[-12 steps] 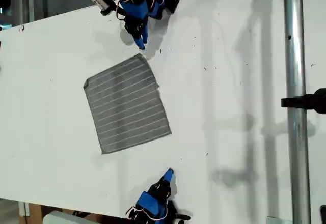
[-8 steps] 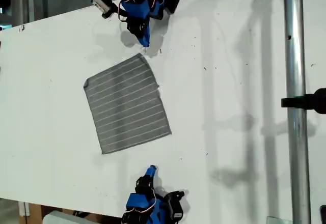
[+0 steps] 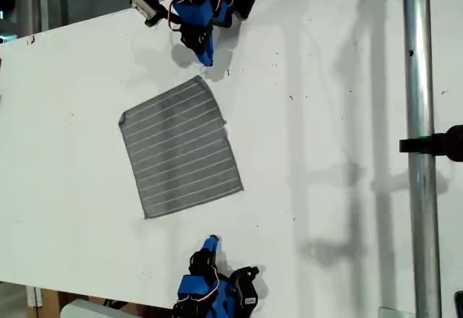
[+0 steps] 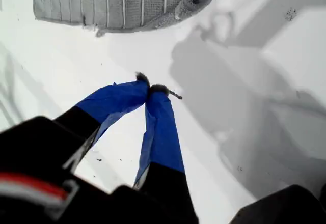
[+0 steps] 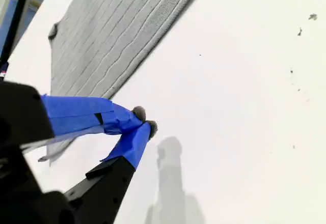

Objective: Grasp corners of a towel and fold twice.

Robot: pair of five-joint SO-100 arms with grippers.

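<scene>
Towel (image 3: 179, 148), thin grey cloth with white stripes, lies flat mid-counter (image 3: 325, 115); wrist views reveal its ribbed weave. My first gripper (image 4: 149, 88) and second gripper (image 5: 144, 121) have jaws closed, empty

no text, label, brand, number or sign can be read in any of the three views. the towel (image 3: 180, 147) carries only thin white stripes, not lettering. the white table (image 3: 325, 115) shows only small dark specks, none of them readable characters. the blue tape on both grippers is plain and unprinted. the metal pole (image 3: 419, 144) at the exterior view's right bears no marking.
</scene>
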